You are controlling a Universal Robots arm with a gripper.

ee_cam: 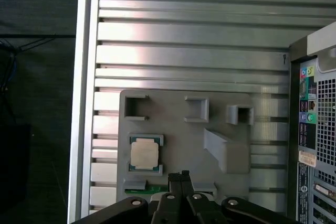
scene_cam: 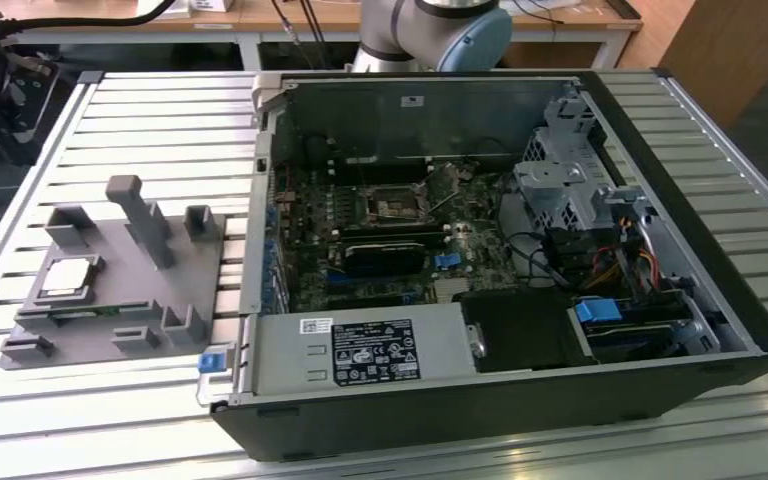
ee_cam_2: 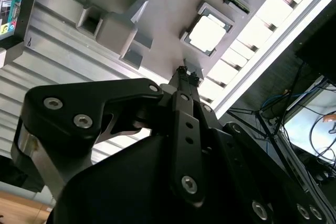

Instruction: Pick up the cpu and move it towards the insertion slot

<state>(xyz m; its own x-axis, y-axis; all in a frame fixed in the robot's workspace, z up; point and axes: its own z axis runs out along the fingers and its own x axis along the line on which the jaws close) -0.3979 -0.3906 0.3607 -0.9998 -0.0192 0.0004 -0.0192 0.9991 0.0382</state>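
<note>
The hand is black and hard. Its two thin fingers are pressed together at the tips, with nothing between them. In both wrist views it hangs over the edge of a grey plastic holder, near the cpu but not touching it.

The cpu is a small flat square. Its top is smooth, pale metal and it shines a little. It lies flat in a shallow square pocket of the holder, with low grey corners around it. The holder is dull and matte. Blocky posts and little open boxes stick up from it, and one tall post leans up higher than the rest. Beside the cpu's pocket there is a thin green strip. It may be a small card, but it is hard to tell.

The holder sits on a worktop made of long, shiny metal slats with grooves between them.

In the exterior view, a big black computer case lies open on the worktop to the exterior view's right of the holder. The insertion slot is inside it, a small dark square with a bright metal frame on the green board. It is well apart from the cpu. The arm, smooth and grey with a blue cap, stands behind the case.
</note>
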